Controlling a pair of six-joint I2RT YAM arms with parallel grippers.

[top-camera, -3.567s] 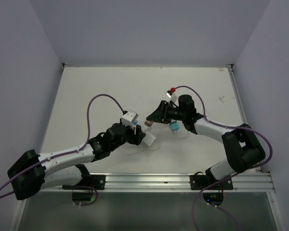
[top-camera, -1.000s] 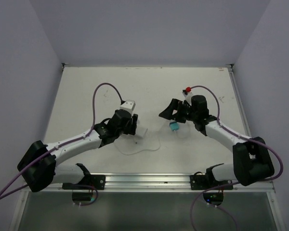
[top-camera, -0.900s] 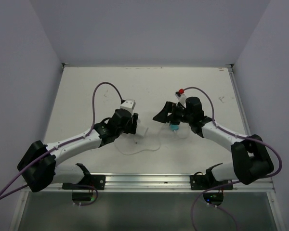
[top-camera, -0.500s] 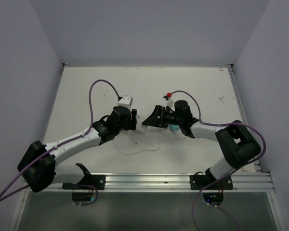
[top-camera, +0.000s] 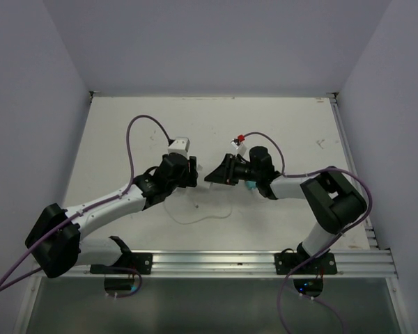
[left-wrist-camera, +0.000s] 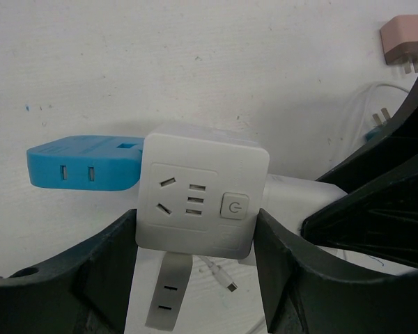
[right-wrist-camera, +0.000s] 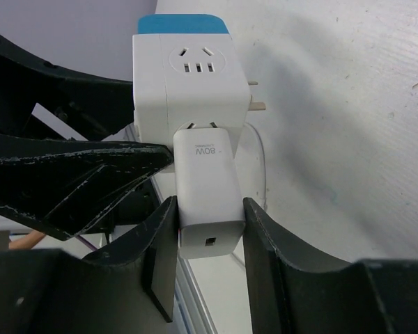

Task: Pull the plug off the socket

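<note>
The white plug (right-wrist-camera: 207,188), seated in the cube socket (left-wrist-camera: 202,198), looks light, rigid and slick, so the right pincer (right-wrist-camera: 209,229) clamps its flat sides while the left pincer (left-wrist-camera: 195,236) clamps the socket.

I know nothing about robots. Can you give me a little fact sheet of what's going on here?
left tool: shut on the white plastic cube socket
right tool: shut on the white rectangular charger plug
plug state: seated in the socket, not yet pulled out
also on socket: blue flat plastic adapter, on one side
loose on table: small pink plug
</note>
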